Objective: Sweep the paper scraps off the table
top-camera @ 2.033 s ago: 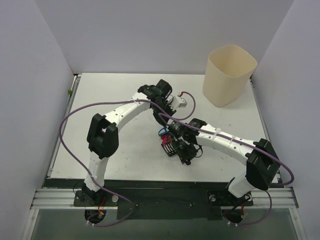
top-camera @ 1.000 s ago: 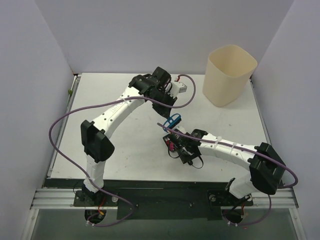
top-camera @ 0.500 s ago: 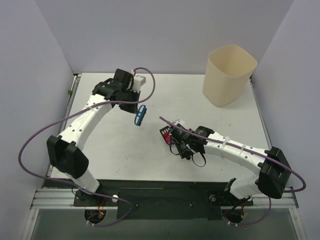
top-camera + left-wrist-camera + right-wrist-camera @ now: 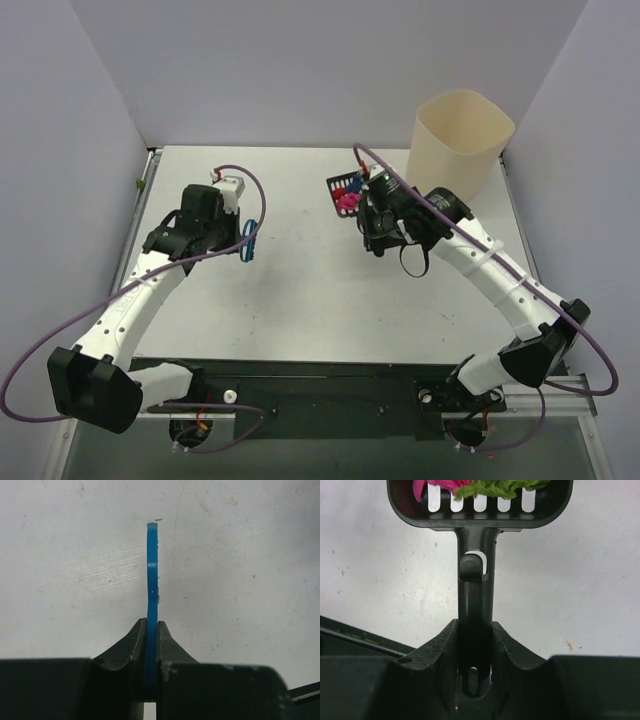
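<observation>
My right gripper (image 4: 368,203) (image 4: 475,626) is shut on the handle of the black slotted scoop (image 4: 343,189) (image 4: 476,580), which it holds above the back middle of the table (image 4: 300,300). Paper scraps lie in the scoop: pink and red ones (image 4: 348,199), and in the right wrist view a pink one (image 4: 440,484) beside a green one (image 4: 500,487). My left gripper (image 4: 232,238) (image 4: 151,626) is shut on the blue hand brush (image 4: 248,241) (image 4: 152,575), seen edge-on over the left part of the table. I see no loose scraps on the tabletop.
A tall cream bin (image 4: 458,150) stands at the back right corner, just right of the scoop. Pale lilac walls (image 4: 70,170) close in the table, and a metal rail (image 4: 320,395) runs along the near edge by the arm bases.
The left arm has swung left and back toward its base with the brush. The right arm has lifted the scoop with the scraps from the table's middle toward the bin.
</observation>
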